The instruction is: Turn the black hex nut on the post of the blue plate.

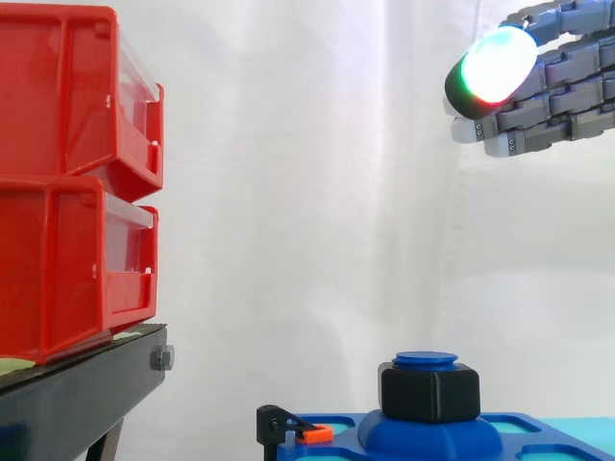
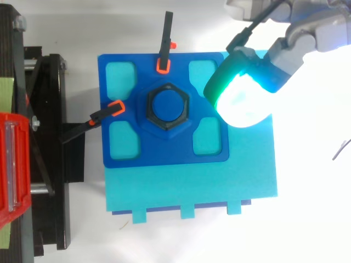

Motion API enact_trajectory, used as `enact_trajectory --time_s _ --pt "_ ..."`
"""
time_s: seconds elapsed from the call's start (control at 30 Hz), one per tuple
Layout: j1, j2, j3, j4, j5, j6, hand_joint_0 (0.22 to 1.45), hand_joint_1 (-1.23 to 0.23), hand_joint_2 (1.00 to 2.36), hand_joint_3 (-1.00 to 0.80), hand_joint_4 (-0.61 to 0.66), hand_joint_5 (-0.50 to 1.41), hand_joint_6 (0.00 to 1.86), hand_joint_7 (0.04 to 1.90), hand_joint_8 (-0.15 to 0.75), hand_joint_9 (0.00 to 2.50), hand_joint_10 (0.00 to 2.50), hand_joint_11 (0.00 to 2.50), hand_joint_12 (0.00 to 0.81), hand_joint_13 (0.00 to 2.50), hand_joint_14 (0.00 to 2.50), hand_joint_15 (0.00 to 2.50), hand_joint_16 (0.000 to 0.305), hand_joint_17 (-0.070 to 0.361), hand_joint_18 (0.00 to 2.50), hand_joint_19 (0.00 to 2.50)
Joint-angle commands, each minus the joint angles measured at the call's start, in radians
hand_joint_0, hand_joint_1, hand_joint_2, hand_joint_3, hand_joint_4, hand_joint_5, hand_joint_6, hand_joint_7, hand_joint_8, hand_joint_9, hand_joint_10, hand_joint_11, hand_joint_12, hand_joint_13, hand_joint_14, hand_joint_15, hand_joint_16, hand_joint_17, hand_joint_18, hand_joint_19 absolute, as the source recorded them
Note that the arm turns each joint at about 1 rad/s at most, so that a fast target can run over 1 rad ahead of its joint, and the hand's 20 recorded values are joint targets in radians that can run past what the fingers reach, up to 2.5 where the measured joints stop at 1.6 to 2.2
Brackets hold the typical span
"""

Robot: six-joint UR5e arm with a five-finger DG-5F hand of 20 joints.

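The black hex nut [image 1: 429, 392] sits low on the blue post [image 2: 168, 106], mid-way across the square blue plate [image 2: 164, 156]. It looks rigid, light and matte, and is probably best pinched across opposite flats. The hand [image 1: 562, 91] hangs high above to the right, fingers stretched out and holding nothing. The nut hides the threads, and the palm is cut off.

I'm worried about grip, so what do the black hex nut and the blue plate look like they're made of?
Black hex nut: probably plastic, matte finish; its faces look dull, edges softly rounded, with no metallic glint. Blue plate: likely plastic too, smooth and slightly satin; even saturated colour, rounded cutouts showing the cyan base beneath. Looks alone cannot confirm either.
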Motion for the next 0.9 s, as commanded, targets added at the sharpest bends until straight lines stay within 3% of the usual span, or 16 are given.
enact_trajectory --time_s 0.0,0.33,0.87 --pt "0.0 0.0 -0.001 0.0 0.0 0.001 0.44 -0.4 1.0 -0.5 0.04 -0.27 0.5 0.67 0.135 0.0 0.0 0.0 0.333 0.0 0.0 0.0 0.059 0.133 0.0 0.03" --pt "0.0 0.0 -0.001 0.0 0.0 0.0 0.44 -0.41 1.0 -0.5 0.04 -0.27 0.5 0.72 0.133 0.0 0.0 0.0 0.331 0.0 0.0 0.0 0.059 0.132 0.0 0.02" --pt "0.0 0.0 -0.001 0.0 0.0 0.0 0.45 -0.42 1.0 -0.5 0.03 -0.26 0.5 0.66 0.132 0.0 0.0 0.0 0.329 0.0 0.0 0.0 0.059 0.133 0.0 0.02"
